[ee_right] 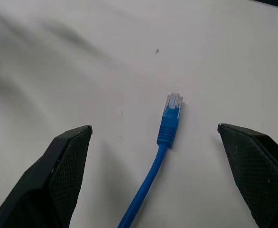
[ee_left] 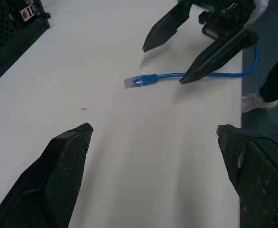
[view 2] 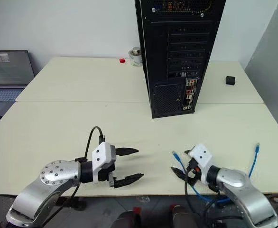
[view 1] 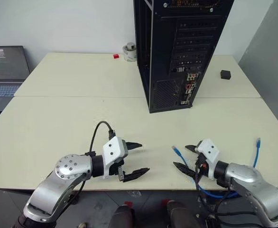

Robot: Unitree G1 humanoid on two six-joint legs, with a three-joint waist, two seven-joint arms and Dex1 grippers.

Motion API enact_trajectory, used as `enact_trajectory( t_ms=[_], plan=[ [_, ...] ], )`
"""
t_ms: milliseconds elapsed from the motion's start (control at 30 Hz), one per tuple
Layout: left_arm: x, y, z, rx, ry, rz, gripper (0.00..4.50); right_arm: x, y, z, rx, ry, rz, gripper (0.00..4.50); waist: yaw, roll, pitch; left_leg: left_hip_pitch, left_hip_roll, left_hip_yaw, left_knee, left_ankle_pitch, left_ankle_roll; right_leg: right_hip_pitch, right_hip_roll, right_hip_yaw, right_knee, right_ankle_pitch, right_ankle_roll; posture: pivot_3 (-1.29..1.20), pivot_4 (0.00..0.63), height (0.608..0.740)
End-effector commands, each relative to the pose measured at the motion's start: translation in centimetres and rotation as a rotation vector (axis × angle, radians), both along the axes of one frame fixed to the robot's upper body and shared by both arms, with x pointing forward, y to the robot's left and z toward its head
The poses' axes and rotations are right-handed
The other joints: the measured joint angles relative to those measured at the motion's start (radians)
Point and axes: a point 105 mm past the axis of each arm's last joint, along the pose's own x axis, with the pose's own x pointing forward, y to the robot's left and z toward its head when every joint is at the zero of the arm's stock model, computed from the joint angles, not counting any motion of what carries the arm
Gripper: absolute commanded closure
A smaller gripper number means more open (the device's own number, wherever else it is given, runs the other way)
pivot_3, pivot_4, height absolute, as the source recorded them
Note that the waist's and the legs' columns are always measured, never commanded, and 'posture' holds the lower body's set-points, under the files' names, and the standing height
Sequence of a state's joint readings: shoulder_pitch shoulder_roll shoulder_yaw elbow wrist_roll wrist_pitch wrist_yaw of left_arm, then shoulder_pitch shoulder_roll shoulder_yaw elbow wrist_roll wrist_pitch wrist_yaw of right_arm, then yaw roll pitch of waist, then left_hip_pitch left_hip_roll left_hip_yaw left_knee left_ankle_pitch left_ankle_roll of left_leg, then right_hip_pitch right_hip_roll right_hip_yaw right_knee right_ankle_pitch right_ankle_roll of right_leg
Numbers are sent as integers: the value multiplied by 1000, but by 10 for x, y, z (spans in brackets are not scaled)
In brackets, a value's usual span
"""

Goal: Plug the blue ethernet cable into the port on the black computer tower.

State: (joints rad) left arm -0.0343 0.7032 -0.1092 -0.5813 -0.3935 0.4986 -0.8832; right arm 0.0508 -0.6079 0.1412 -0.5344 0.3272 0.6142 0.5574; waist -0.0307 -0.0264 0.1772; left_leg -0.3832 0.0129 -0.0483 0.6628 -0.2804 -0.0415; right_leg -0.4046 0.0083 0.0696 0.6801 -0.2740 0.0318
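Near the table's front edge, the blue ethernet cable (ee_right: pixel 168 127) lies flat, its clear plug between the spread fingers of the right gripper (view 1: pixel 186 157), untouched; its other end (view 1: pixel 258 142) rests further right. Just left, the left gripper (view 1: pixel 135 159) hovers, released and empty. Well behind stands the black computer tower (view 1: pixel 177 47) on the cream table (view 1: pixel 58 118).

Bare table (view 1: pixel 129 123) between claws and black computer tower (view 1: pixel 177 47); nothing blocking.
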Motion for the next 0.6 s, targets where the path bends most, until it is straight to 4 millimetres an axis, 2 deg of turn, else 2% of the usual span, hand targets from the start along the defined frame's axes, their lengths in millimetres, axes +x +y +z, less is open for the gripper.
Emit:
enact_trajectory(
  t_ms=[33, 133, 300, 333, 600],
  plan=[
    [-3, -6, 10, -18, -32, -26, 19, 2, 5, -1, -17, -38, -8, 0, 0, 0, 0, 0, 0, 0, 0, 0, 0, 0, 0, 0, 0, 0, 0, 0, 150, 740],
    [-4, -6, 9, -16, -27, -31, 0, -2, 3, -10, -47, -16, -7, 515, 0, 0, 0, 0, 0, 0, 0, 0, 0, 0, 0, 0, 0, 0, 0, 0, 150, 740],
    [2, -8, 8, -35, -16, 1, 0, 5, -5, -14, -67, -12, -70, 1813, 0, 0, 0, 0, 0, 0, 0, 0, 0, 0, 0, 0, 0, 0, 0, 0, 150, 740],
    [3, -8, 8, -37, -13, 8, 0, 6, -5, -15, -69, -11, -75, 1922, 0, 0, 0, 0, 0, 0, 0, 0, 0, 0, 0, 0, 0, 0, 0, 0, 150, 740],
    [23, -13, 7, -66, -41, 66, 0, 10, -4, -6, -85, -58, -46, 3950, 0, 0, -1, 0, -1, 0, 1, 0, 0, 1, 0, 0, 0, 0, 0, 0, 150, 740]
  ],
)
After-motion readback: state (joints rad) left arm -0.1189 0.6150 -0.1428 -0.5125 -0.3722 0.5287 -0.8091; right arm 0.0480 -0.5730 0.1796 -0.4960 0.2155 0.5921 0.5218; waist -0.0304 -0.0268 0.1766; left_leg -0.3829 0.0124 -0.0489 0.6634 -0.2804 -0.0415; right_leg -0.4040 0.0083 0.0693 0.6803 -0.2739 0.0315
